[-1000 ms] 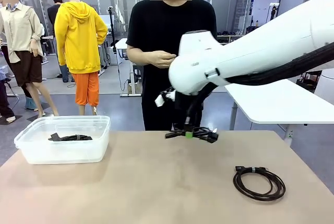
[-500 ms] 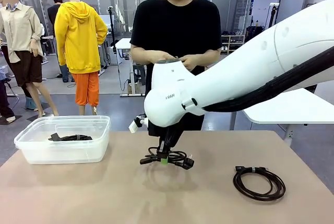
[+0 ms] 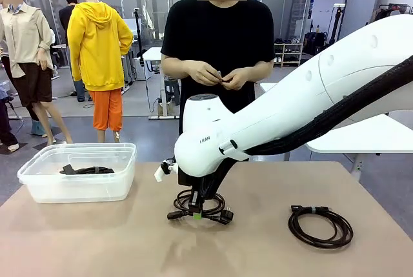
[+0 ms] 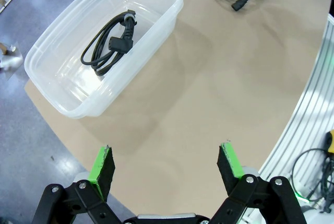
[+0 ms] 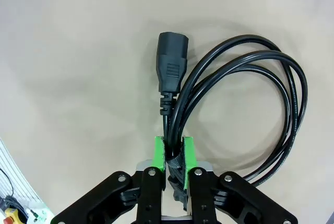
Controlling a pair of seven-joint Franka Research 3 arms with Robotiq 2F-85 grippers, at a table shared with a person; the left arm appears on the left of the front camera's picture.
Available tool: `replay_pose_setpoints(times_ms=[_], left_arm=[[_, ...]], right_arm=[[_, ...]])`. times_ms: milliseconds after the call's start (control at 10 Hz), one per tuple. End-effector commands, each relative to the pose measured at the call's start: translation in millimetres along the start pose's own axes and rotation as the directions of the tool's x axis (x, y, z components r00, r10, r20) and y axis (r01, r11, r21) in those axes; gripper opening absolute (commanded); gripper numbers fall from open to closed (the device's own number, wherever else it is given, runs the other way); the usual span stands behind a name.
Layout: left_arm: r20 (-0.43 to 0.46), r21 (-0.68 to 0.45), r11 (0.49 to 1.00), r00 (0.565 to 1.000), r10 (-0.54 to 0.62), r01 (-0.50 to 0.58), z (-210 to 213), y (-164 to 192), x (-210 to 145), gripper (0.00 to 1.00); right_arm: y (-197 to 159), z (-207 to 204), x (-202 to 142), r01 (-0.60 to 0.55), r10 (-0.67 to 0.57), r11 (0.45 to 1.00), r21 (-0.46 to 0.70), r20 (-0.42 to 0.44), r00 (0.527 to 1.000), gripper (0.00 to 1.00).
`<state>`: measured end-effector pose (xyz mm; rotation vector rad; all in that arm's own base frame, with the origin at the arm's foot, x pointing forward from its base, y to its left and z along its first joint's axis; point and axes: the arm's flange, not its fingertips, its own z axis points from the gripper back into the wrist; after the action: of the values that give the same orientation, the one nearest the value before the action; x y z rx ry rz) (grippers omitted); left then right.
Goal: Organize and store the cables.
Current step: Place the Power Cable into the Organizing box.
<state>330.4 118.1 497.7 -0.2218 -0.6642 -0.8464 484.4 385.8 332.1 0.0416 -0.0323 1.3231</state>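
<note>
Cable coil (image 5: 235,104) is clenched in the right gripper (image 5: 174,148) at mid-table; a second cable (image 4: 109,44) lies in the bin (image 3: 71,190) far left, a third cable (image 3: 321,225) near right. Left gripper (image 4: 166,164) gapes empty. Best lift it above the bin's rim before swinging left, lest loops snag.

Between the closed pads of the right gripper (image 5: 174,144) the held cable (image 5: 294,96) is covered, so whether a tie binds it there cannot be told. From the front the right arm (image 3: 290,109) blocks all but 1 green tip of that gripper. Far ahead of the left gripper (image 4: 166,156) the same cable is cut by the top edge, and whatever the person's hands (image 3: 205,72) pinch is too small to tell.
</note>
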Motion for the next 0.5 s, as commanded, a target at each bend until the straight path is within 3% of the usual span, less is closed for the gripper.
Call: replay_pose_setpoints(times_ms=[0,100,200,300,400], left_arm=[[0.003,-0.004,1.000,1.000,-0.002,0.002,0,0,0,1.00],[0.003,-0.004,1.000,1.000,-0.002,0.002,0,0,0,1.00],[0.000,0.000,1.000,1.000,0.000,0.000,0,0,0,1.00],[-0.030,-0.015,0.999,0.999,-0.034,0.034,-7,-4,10,1.00],[-0.029,-0.021,0.999,0.999,-0.029,0.029,-13,-8,20,1.00]], right_arm=[[-1,12,-4,0.025,-0.025,1.000,0.003,-0.031,0.999,0.46],[0,17,-8,0.029,-0.029,1.000,0.004,-0.017,0.999,0.46],[1,22,-14,0.042,-0.042,0.999,0.019,-0.002,0.999,0.75],[0,27,-21,0.053,-0.053,0.998,0.019,0.021,0.998,0.49],[-1,34,-32,0.069,-0.069,0.998,0.014,0.046,0.997,1.00]])
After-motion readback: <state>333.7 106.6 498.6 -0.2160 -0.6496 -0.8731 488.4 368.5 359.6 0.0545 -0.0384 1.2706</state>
